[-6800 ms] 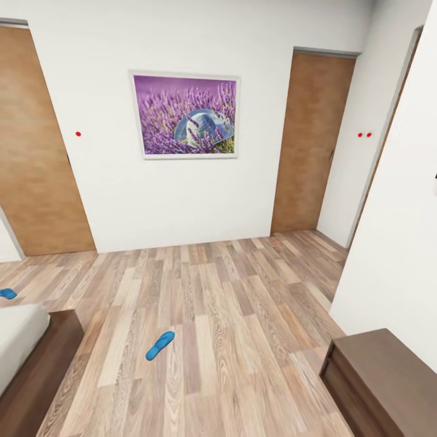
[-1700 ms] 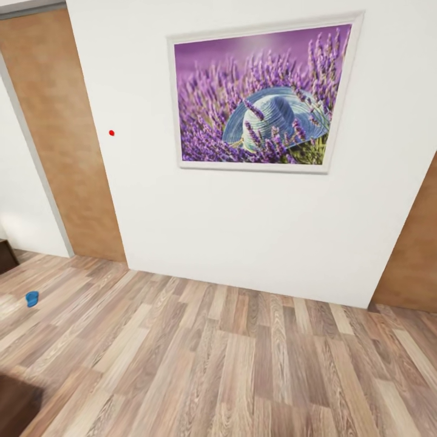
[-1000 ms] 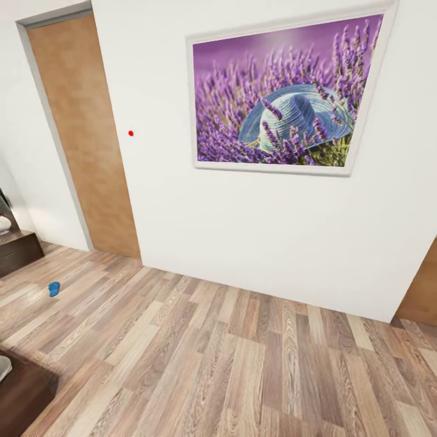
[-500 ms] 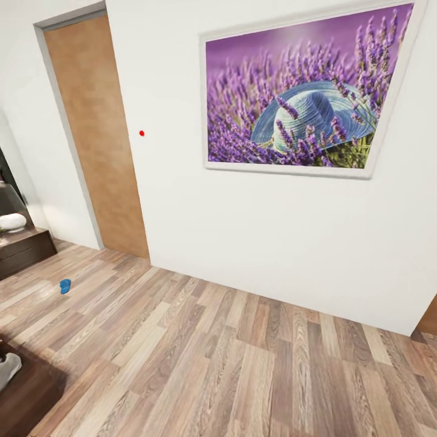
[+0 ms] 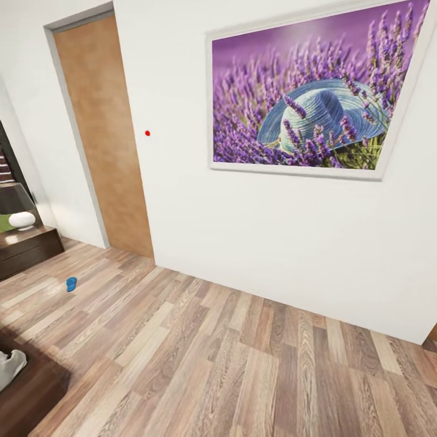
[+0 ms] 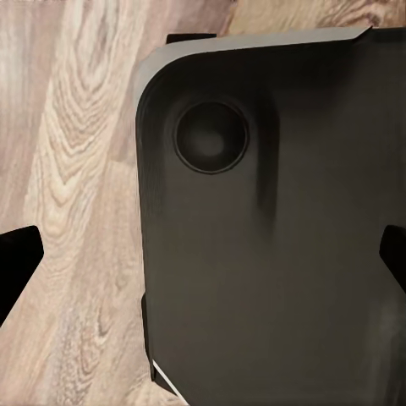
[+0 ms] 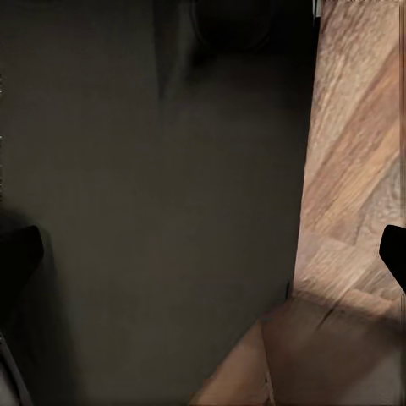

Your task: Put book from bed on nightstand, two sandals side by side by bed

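Sandal (image 5: 71, 283), one of the blue pair, lies alone on the wooden floor (image 5: 230, 358) at the far left, near the brown door (image 5: 103, 133). Half a second ago it sat lower and further left in our head view, and the lavender picture (image 5: 315, 94) has slid right too, so the camera has turned. At the near left we see a corner of the bed (image 5: 27, 388). A dark cabinet (image 5: 27, 246), perhaps the nightstand, stands at the far left. Both wrist views face the dark robot body (image 6: 271, 228); fingertips (image 6: 19, 258) at opposite edges show both pairs of jaws wide apart, holding nothing.
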Tool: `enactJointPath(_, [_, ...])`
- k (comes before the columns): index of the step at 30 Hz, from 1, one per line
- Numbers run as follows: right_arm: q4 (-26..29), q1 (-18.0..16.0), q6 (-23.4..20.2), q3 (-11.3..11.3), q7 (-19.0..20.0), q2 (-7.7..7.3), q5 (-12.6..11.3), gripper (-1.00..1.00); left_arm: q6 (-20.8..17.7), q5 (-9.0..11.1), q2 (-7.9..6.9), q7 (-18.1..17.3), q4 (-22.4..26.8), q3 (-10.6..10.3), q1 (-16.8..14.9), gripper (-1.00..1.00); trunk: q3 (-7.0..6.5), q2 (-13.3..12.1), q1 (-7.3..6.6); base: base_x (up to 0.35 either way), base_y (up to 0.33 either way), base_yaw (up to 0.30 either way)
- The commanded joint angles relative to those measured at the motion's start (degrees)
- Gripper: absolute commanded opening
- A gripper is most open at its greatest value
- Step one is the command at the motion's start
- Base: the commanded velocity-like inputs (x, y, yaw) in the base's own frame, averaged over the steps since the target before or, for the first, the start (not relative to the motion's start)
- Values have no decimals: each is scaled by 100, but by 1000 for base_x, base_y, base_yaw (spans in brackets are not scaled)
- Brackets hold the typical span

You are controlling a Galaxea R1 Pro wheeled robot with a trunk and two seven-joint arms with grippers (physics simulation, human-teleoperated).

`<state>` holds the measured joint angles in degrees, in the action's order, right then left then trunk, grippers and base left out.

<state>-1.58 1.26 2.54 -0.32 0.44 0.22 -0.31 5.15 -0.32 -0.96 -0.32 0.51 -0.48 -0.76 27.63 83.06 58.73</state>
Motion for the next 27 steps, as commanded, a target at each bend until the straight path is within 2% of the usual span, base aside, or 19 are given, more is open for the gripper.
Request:
enactJointPath(1, [-9,-3,27,-4,4,1,-4,100,25,-3,-1,-3,-6,-5,-3,100,4,2,0,7,-167,13])
enactJointPath(9, [-9,-3,27,0,4,4,-4,100,45,-3,-1,-3,-2,-5,-3,100,4,2,0,3,-109,82])
enactJointPath(19, [-9,-3,22,12,2,8,-4,100,46,-7,-1,-3,-3,0,-3,100,4,2,0,4,-20,203])
enactJointPath(27, [-9,-3,23,14,3,12,-6,100,48,-11,-1,0,-4,-4,-3,100,4,2,0,152,-3,70])
